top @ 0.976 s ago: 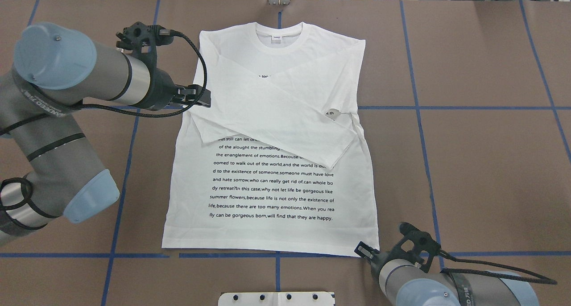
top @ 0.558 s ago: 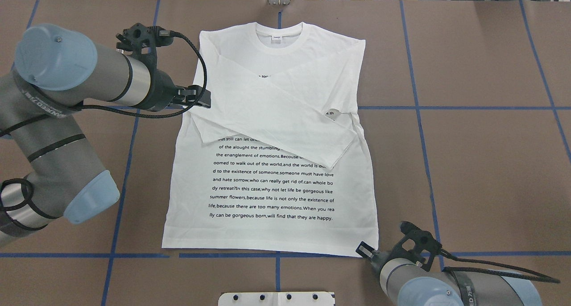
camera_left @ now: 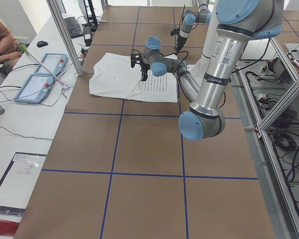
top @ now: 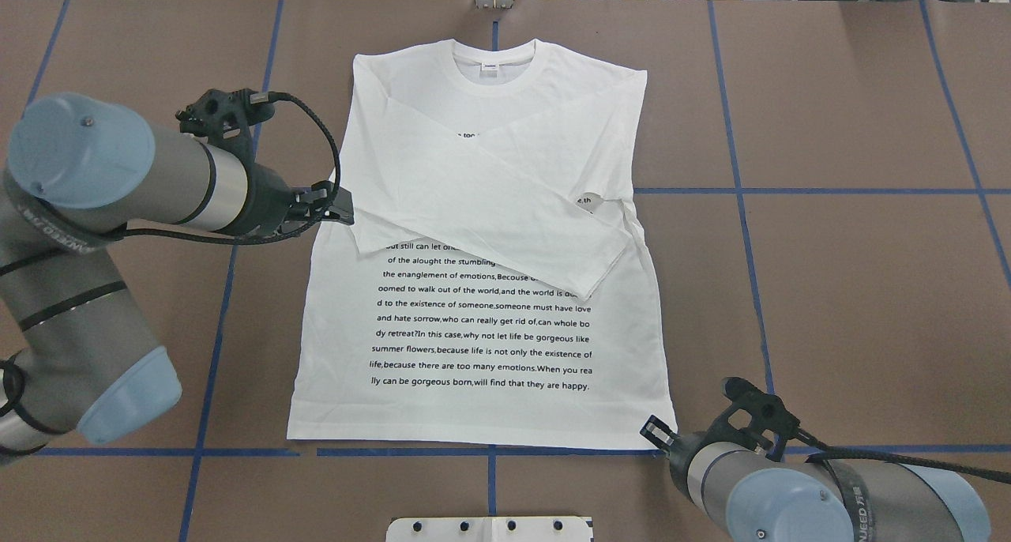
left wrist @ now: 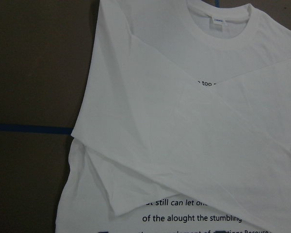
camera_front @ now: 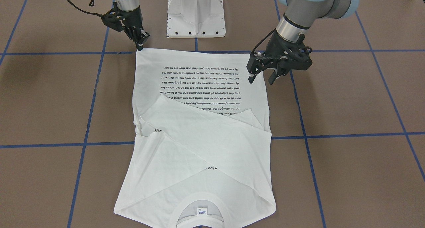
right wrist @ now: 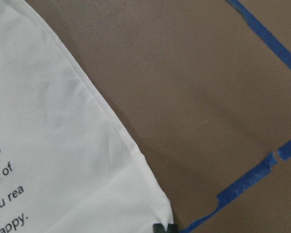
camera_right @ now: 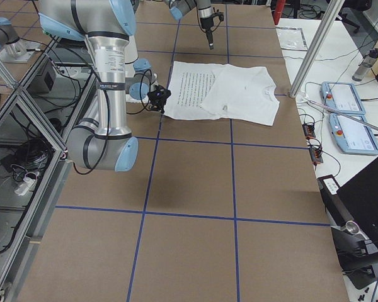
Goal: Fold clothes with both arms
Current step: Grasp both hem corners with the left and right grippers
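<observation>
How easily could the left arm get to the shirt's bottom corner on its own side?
Probably easily. The left gripper hangs open above the T-shirt's left edge, and that hem corner lies flat on the table with nothing on it. The right gripper is at the opposite corner.

The T-shirt (top: 482, 210) is plain white, its front lined with rows of small black printed text (top: 483, 333); the neck label (camera_front: 201, 211) is white with a bluish mark. The tabletop (top: 853, 305) is matt brown under a grid of blue tape lines (top: 821, 190). The left arm (top: 158, 178) and right arm (top: 790, 494) are silver-grey with light-blue joint caps (top: 79, 139). The left claw (camera_front: 261, 79), right claw (camera_front: 141, 47) and cables (top: 316, 111) are black. The pedestal base (camera_front: 196, 12) is white
</observation>
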Robot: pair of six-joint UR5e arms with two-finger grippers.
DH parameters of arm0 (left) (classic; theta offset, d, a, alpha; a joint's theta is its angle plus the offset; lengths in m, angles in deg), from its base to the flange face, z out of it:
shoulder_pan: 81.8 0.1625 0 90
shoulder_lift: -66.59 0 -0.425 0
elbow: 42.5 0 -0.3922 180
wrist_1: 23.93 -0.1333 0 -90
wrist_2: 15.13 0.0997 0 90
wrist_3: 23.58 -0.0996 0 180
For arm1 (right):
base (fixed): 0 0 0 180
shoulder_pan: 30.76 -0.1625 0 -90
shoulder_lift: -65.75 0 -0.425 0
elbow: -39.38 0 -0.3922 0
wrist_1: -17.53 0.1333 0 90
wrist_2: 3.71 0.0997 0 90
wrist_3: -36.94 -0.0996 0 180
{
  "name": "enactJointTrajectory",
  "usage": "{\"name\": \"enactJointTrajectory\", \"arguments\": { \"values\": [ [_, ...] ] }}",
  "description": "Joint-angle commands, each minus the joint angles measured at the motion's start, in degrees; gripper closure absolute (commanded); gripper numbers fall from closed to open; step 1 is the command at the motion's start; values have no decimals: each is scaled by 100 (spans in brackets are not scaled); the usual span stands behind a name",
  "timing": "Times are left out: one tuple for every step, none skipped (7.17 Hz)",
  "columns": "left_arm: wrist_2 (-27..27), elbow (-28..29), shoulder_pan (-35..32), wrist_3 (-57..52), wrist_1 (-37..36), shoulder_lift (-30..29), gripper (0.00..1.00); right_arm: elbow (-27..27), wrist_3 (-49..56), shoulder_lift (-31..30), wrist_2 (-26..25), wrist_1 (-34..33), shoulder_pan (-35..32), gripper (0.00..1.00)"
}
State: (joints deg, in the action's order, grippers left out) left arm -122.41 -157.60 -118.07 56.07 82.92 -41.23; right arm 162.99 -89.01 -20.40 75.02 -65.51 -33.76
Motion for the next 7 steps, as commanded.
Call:
{"name": "enactJointTrajectory", "arguments": {
  "values": [
    [819,-662,1222,1136,-15,1022,22,40,0,-43,20,-2,-8,100],
    [970,-681,1628,1488,-15,1217,22,32,0,-43,20,-2,-8,100],
    [1111,-663,2075,1770,-24,1376,24,32,0,-43,20,-2,0,100],
    [1295,-620,2437,1982,-50,1456,26,32,0,-34,20,-2,0,100],
    [1306,-437,2667,2054,-137,1448,29,32,0,-43,20,-2,0,100],
    [1315,-426,2669,2046,-138,1456,32,32,0,-34,20,-2,0,100],
    [1332,-382,2669,2028,-147,1457,36,32,0,-34,11,-2,0,100]
  ]
}}
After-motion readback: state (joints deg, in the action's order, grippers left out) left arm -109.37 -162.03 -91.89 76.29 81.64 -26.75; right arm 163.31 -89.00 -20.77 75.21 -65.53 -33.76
